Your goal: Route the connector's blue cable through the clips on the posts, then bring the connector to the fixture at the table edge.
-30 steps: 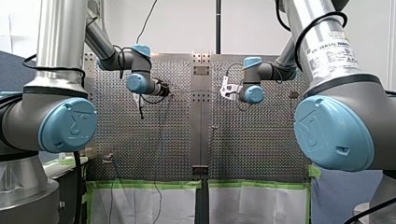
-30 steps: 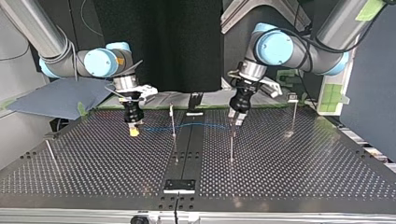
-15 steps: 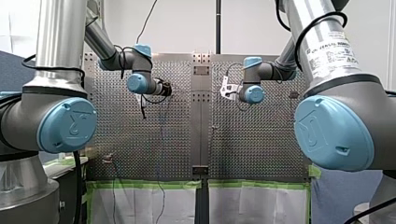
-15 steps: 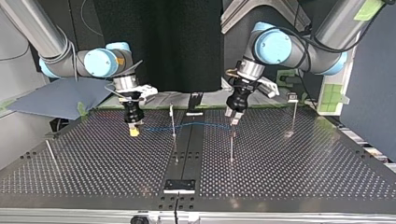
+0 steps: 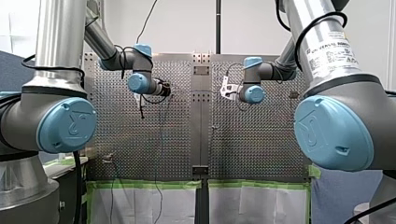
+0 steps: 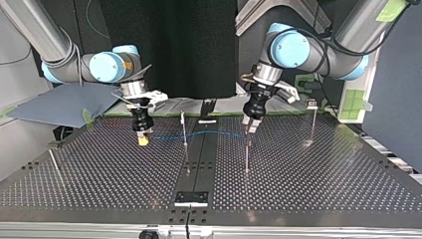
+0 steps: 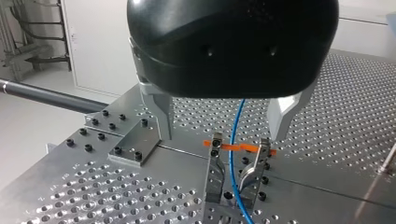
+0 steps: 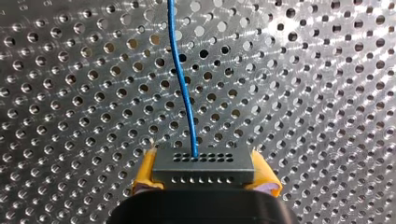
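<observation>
Over the perforated metal surface [image 6: 323, 169], our right jaws (yellow-padded) clamp the grey rectangular connector [image 8: 203, 165] at the top view's left. Its thin blue cable [image 6: 209, 133] runs right to our left jaws, spread apart around it above a metal post clip [image 7: 214, 172].

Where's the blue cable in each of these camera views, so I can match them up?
Front view: too thin to make out.
Top view: blue cable runs from right gripper to left gripper, above the perforated table.
Left wrist view: between the open fingers, down between a clip's prongs.
Right wrist view: leaves the connector held in yellow pads.
Shared landmark: the perforated table.
</observation>
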Controlling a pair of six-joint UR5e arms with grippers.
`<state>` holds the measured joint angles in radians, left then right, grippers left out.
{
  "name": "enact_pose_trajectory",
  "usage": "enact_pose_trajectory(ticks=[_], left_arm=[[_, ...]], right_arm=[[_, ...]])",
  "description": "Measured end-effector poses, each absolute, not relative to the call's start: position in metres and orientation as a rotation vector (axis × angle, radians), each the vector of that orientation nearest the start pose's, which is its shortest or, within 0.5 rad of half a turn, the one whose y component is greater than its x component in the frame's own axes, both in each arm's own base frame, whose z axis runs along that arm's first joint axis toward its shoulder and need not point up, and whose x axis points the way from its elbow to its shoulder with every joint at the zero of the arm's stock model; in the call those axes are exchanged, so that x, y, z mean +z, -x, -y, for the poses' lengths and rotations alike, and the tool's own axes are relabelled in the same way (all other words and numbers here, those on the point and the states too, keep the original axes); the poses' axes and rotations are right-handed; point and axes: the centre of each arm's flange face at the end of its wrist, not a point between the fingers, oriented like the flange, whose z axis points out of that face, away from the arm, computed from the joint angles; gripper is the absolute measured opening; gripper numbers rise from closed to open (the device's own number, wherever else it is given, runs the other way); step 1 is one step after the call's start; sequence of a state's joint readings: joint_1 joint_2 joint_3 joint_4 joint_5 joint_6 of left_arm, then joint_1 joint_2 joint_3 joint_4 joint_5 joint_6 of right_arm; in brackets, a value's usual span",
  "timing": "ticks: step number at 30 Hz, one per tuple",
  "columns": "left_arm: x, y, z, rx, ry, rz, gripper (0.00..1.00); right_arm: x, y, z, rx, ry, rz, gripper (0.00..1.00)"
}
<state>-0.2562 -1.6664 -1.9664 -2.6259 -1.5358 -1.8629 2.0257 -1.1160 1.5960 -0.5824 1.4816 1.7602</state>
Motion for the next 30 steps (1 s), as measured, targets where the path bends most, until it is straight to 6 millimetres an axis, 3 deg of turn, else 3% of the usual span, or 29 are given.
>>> enact_pose_trajectory(ticks=[30], left_arm=[[0.303,-0.429,0.272,-0.483,-0.045,-1.561,1.0]], right_arm=[[0.274,-0.411,0.515,1.793,-1.464,1.008,0.02]])
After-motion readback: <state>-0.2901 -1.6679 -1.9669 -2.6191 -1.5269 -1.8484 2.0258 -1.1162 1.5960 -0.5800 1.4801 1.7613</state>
